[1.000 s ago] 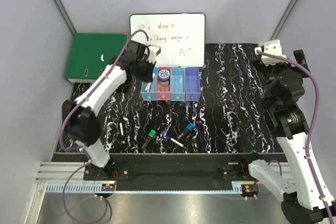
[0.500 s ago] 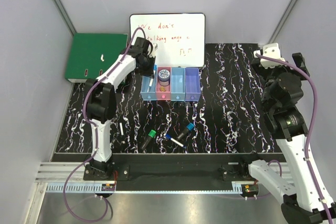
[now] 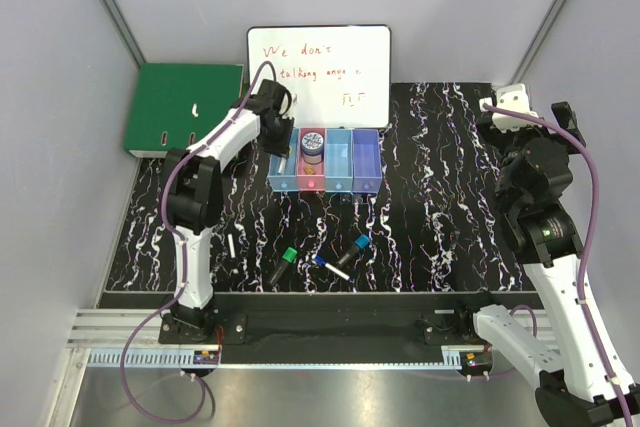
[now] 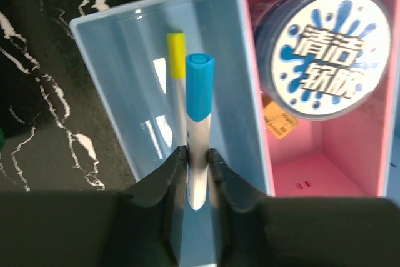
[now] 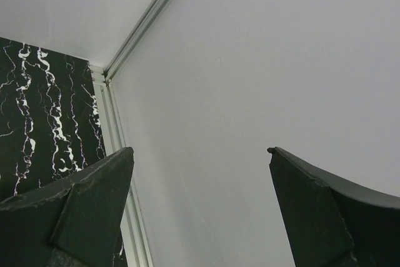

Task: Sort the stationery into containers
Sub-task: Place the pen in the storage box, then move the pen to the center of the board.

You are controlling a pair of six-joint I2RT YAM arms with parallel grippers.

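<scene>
Left hand [image 4: 197,154] is opening around the white barrel of a blue-capped marker [image 4: 199,92], cap pointing away, hanging inside the leftmost light-blue bin [image 4: 112,73]. It lines up beside a yellow-capped pen [image 4: 176,60] already lying there, so this is probably the pen bin and release is under way. A round tin [image 4: 322,54] sits in the next pink bin [image 4: 325,167]. Right hand [image 5: 199,151] has fingers wide apart, empty, facing the wall. Other markers [image 3: 285,262] lie loose on the surface [image 3: 440,207].

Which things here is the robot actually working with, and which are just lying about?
Job: blue-capped marker, being released by left gripper; yellow-capped pen; round tub; bins; loose markers.
Lying about: whiteboard; green binder.
</scene>
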